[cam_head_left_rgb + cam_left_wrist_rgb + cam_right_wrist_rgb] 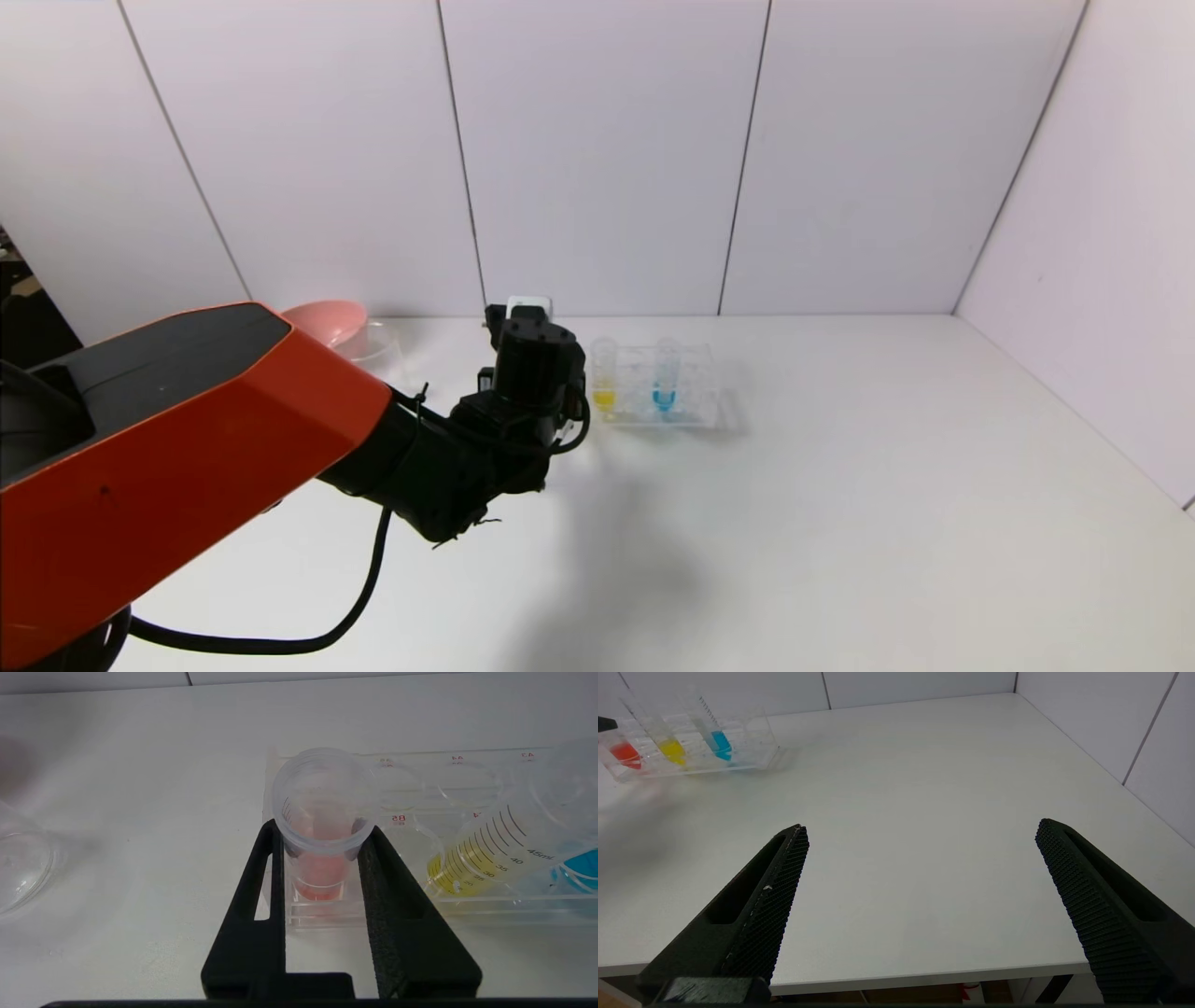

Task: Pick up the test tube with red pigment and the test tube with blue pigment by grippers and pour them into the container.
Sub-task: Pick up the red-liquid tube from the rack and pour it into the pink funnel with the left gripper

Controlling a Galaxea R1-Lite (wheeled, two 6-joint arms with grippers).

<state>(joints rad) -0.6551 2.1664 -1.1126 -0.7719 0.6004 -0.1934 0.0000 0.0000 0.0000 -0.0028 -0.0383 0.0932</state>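
Observation:
The test tube with red pigment (322, 858) stands in the end slot of the clear rack (467, 905). My left gripper (322, 830) is shut on it just below its rim, one finger on each side; the tube is still seated in the rack. In the head view the left gripper (546, 369) hides this tube. The test tube with blue pigment (665, 397) stands farther along the rack, and shows in the right wrist view (720, 744). The container (375, 343), a clear beaker, stands far left. My right gripper (922, 827) is open and empty over the table's front edge.
A tube with yellow liquid (604, 397) stands in the rack between the red and blue ones. A pink bowl (322, 320) sits beside the beaker at the back left. White walls close the table at the back and right.

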